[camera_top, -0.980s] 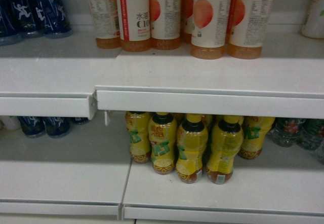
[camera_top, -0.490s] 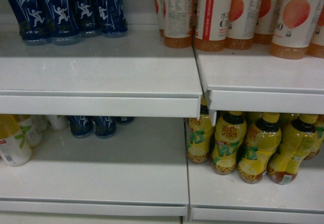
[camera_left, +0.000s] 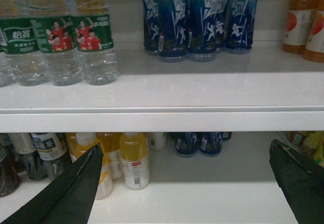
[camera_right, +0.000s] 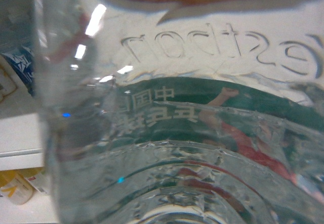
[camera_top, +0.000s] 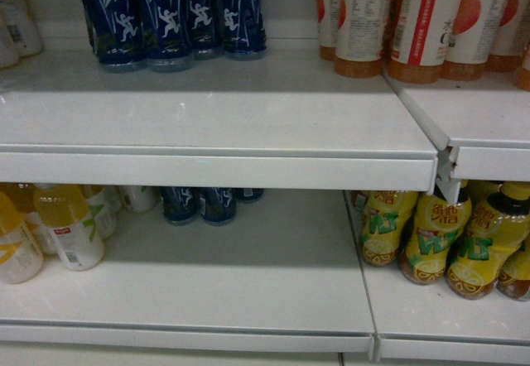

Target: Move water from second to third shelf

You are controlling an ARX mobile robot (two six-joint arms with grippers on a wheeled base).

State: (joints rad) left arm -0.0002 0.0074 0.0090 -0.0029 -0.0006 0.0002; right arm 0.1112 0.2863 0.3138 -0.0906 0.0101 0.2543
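Note:
A clear ribbed bottle of water [camera_right: 177, 133] with a dark green label fills the right wrist view, pressed close to the camera; my right gripper's fingers are hidden behind it, and it appears held. More water bottles [camera_left: 93, 41] with green labels stand at the upper shelf's left end in the left wrist view. My left gripper [camera_left: 185, 152] is open, its black fingers [camera_left: 76, 183] spread wide in front of the lower shelf, holding nothing. Neither gripper shows in the head view.
Blue sports-drink bottles [camera_top: 174, 18] and orange drinks [camera_top: 414, 18] stand on the upper white shelf [camera_top: 215, 167]. Below are pale yellow bottles [camera_top: 70, 225], small blue bottles [camera_top: 199, 204] at the back, and yellow lemon-tea bottles [camera_top: 431, 242] on the right.
The head view has swung left along the shelves: the orange and lemon-tea bottles slid to the right edge, and the blue and pale yellow bottles came into view.

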